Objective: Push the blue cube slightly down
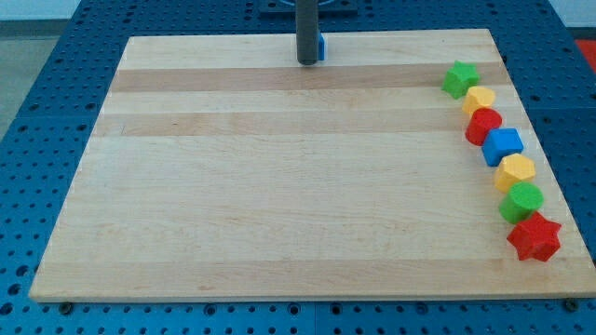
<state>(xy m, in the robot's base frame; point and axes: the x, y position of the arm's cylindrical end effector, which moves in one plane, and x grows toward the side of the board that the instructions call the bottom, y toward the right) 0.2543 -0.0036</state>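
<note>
The wooden board [279,186] lies open left of the blue cube [503,145], which is hemmed above by a red cylinder [483,124] and below by a yellow hexagonal block [515,171].

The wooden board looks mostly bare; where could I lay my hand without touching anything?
Anywhere left of the block column: all open wood below my tip and the blue block behind it. The right edge is crowded, from the green star past the blue cube to the red star.
</note>
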